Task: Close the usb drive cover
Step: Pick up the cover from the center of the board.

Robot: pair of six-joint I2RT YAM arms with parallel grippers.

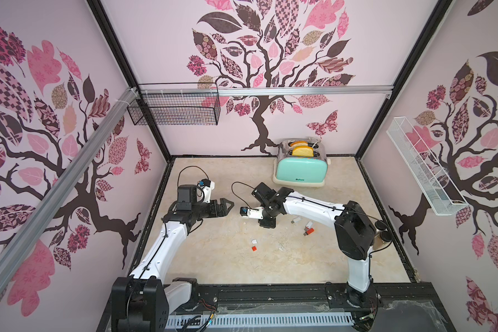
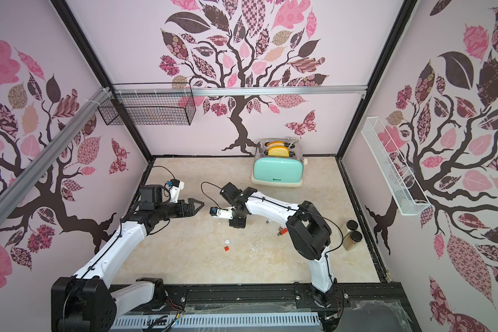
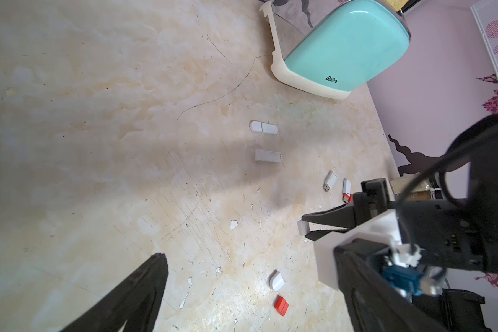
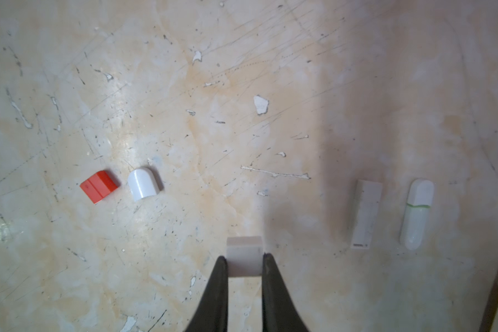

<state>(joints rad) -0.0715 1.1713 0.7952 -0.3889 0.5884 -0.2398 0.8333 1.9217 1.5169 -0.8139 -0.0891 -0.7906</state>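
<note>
My right gripper (image 4: pixel 244 258) is shut on a small white usb drive cover (image 4: pixel 244 253), held just above the table; the same cover (image 3: pixel 303 227) shows in the left wrist view. In a top view this gripper (image 1: pixel 267 223) points straight down at mid-table. An uncapped white usb drive (image 1: pixel 296 220) and a red-and-white one (image 1: pixel 308 225) lie to its right. A loose white cover (image 4: pixel 143 184) and a red cover (image 4: pixel 99 186) lie together nearer the front. My left gripper (image 1: pixel 227 205) hovers open and empty to the left, well apart from the drives.
Two capped white drives (image 4: pixel 365 214) (image 4: pixel 417 214) lie side by side near the right gripper. A mint toaster (image 1: pixel 299 169) stands at the back. Two dark-lidded jars (image 2: pixel 352 232) sit by the right wall. Wire baskets (image 1: pixel 176 109) (image 1: pixel 423 169) hang on the walls.
</note>
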